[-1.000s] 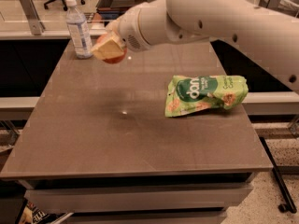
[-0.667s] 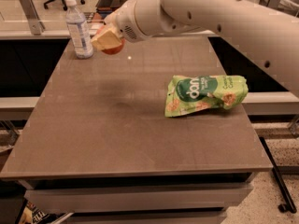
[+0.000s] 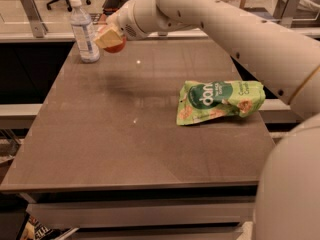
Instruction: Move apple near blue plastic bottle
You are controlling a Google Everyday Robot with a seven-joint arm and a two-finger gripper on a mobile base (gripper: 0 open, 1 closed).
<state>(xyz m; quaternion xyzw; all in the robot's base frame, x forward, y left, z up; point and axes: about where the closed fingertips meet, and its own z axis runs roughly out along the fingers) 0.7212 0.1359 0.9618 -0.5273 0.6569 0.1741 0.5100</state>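
- Dark brown counter (image 3: 125, 144), viewed from its near edge.
- White robot arm (image 3: 225, 24), reaching from the right side across to the far left corner.
- Gripper (image 3: 112, 40) at the end of the arm, up in the air above the far left part of the counter, closed around the apple (image 3: 118, 46).
- One pale finger pad (image 3: 106, 36) pressed across the top of the fruit; second finger not discernible behind it.
- Apple red-orange, only its lower right part showing beneath the pad; held clear of the counter, not touching it.
- Blue plastic bottle (image 3: 84, 31) upright at the far left corner: clear body, white cap, pale label.
- Bottle just left of the apple, with a narrow gap between the two.
- Green snack bag (image 3: 220, 101), crinkled, lying flat toward the right of the counter, well apart from both apple and bottle.
- Handling, as a judgement: apple probably firm, smooth-skinned and fairly heavy for its size.
- Being round, likely to roll once released unless set down gently on its base.
- Best taken across the widest part, with steady pressure but not enough to bruise the flesh; present hold apparently of that kind.
- Bottle probably light, tall and narrow, so easy to topple if nudged; worth keeping a small gap on the way down.
- Task judged almost complete: apple already close beside the bottle, lowering and release not yet done.
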